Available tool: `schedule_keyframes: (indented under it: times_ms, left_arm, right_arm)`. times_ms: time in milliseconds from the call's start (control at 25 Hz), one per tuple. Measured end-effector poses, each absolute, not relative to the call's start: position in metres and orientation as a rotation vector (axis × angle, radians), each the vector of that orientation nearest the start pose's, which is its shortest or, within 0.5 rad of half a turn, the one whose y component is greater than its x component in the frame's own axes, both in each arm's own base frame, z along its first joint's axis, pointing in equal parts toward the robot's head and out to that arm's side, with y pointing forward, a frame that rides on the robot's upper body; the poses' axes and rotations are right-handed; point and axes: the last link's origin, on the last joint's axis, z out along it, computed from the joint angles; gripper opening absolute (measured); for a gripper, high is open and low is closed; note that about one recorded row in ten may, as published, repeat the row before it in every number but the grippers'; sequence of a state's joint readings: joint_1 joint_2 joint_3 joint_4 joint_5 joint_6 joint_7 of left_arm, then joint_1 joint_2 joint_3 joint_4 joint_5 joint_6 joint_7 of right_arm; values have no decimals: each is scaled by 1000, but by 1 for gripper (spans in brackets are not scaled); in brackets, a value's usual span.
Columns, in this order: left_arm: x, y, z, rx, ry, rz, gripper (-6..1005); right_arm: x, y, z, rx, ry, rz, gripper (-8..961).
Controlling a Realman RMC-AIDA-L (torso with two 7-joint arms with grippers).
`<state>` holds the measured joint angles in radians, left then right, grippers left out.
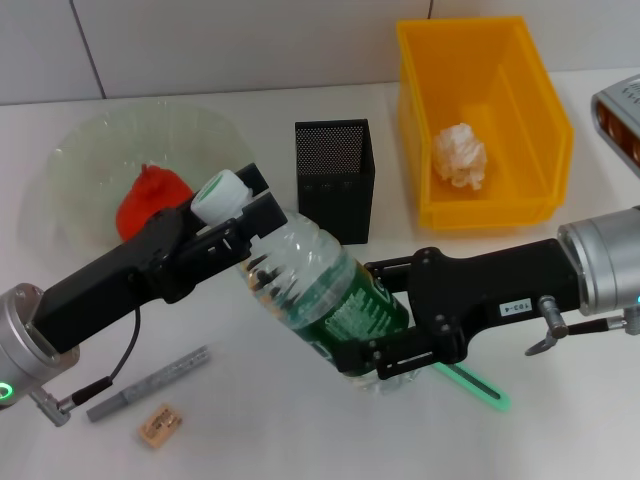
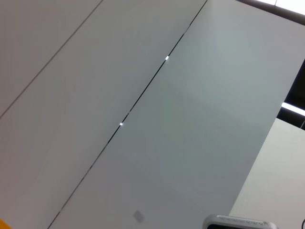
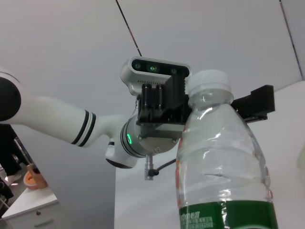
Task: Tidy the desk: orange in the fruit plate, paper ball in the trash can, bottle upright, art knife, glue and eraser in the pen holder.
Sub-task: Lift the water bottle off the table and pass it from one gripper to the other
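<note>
Head view: the bottle (image 1: pixel 325 295) hangs tilted mid-desk, the right gripper (image 1: pixel 385 345) pinching its green-labelled base, the left gripper (image 1: pixel 235 220) open at the white cap. Label writing is unreadable. The paper ball (image 1: pixel 460 153) lies in the yellow bin (image 1: pixel 545 120) far right. Left wrist view: only bare wall. Right wrist view: bottle close up, base cut off.

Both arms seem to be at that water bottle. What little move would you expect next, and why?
Probably closing the left gripper on the cap of the clear plastic green-labelled water bottle: it hangs tilted, the left gripper at its white cap and the right gripper clamping its lower body.
</note>
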<state>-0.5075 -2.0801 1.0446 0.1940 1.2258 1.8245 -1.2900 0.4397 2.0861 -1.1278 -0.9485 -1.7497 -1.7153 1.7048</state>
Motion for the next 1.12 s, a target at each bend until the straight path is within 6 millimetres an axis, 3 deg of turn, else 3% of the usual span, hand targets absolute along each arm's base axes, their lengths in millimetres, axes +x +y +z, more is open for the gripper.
schedule_keyframes:
  times_ms: [440,1120]
  left_arm:
    - [-222,277,-27,-2453,-894,-1701,859]
    - [-220,277,-23,-2432,-866,-1747,638]
  right_arm:
    - [190,298,-11,-3060,596,843,762]
    - [189,298,-12,-3062,593,844,761]
